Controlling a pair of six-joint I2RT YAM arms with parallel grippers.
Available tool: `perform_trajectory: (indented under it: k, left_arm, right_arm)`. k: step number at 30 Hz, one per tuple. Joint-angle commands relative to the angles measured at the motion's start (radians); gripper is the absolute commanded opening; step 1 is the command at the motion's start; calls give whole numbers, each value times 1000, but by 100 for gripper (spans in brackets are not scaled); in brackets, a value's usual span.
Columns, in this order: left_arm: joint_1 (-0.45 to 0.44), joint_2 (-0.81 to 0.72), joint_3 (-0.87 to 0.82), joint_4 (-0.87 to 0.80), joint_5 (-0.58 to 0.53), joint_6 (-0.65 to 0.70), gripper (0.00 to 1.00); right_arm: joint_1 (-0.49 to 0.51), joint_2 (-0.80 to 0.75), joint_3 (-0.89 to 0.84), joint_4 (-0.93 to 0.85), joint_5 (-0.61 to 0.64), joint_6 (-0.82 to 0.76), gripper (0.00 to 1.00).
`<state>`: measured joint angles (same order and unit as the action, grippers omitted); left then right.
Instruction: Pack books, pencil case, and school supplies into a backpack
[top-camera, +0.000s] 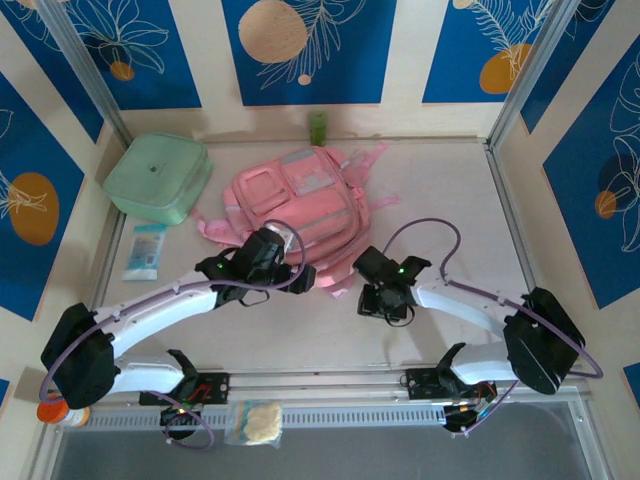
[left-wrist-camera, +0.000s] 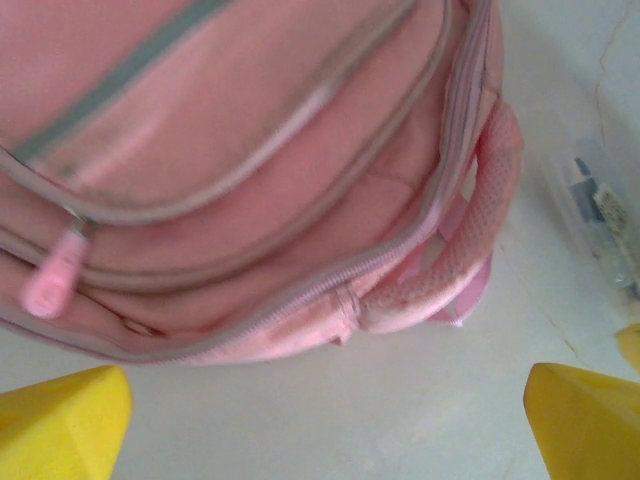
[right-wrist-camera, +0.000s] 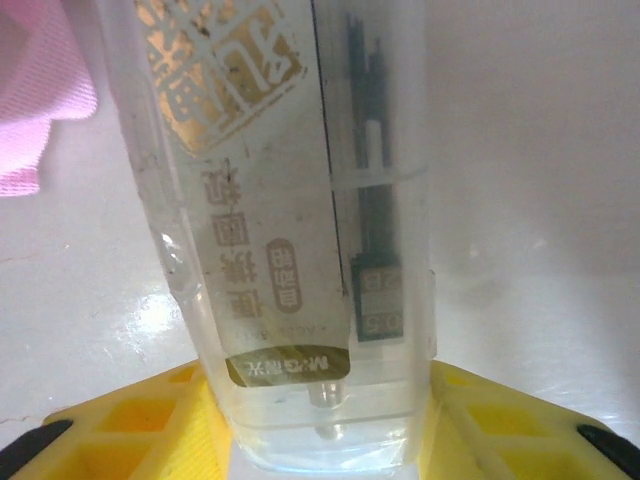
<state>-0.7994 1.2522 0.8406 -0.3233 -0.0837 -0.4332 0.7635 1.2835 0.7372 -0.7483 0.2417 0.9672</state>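
**Backpack (top-camera: 300, 200) lying in the middle of the table (top-camera: 480, 200)**

A lidded box (top-camera: 157, 178) is sitting left of the backpack, with a flat packet (top-camera: 146, 250) lying just in front of that box. A small bottle (top-camera: 317, 126) is standing behind the backpack, at the table's back edge. Your left gripper (top-camera: 300, 277) is hanging at the backpack's near edge. Your right gripper (top-camera: 386, 306) is sitting just to the right, with a small case (right-wrist-camera: 300, 250) resting between its fingers and touching both.

There's one pink backpack (top-camera: 300, 195), one mint-green lidded box (top-camera: 157, 178) and one small green bottle (top-camera: 317, 127). One light-blue packet (top-camera: 146, 250), one clear plastic case (right-wrist-camera: 290, 250) (dark pieces inside, too murky to count) and one clear bag (top-camera: 253, 422) of pale stuff.
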Motion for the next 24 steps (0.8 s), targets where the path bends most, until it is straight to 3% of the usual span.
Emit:
perform_trajectory:
  k: [1, 10, 13, 20, 24]
  left_arm:
    - [42, 12, 86, -100, -74, 140, 99]
    - [138, 170, 231, -102, -34, 330, 99]
    - [141, 239, 282, -99, -27, 403, 100]
    - [140, 327, 304, -23, 118, 558, 88]
    - [131, 389, 348, -46, 102, 599, 88]
  right_arm:
    - [-39, -50, 18, -60, -30, -53, 45]
    - [-136, -97, 119, -123, -72, -184, 44]
    - [-165, -87, 149, -129, -97, -220, 44]
    - [-218, -55, 194, -116, -155, -270, 44]
    - [-233, -34, 212, -107, -171, -285, 43]
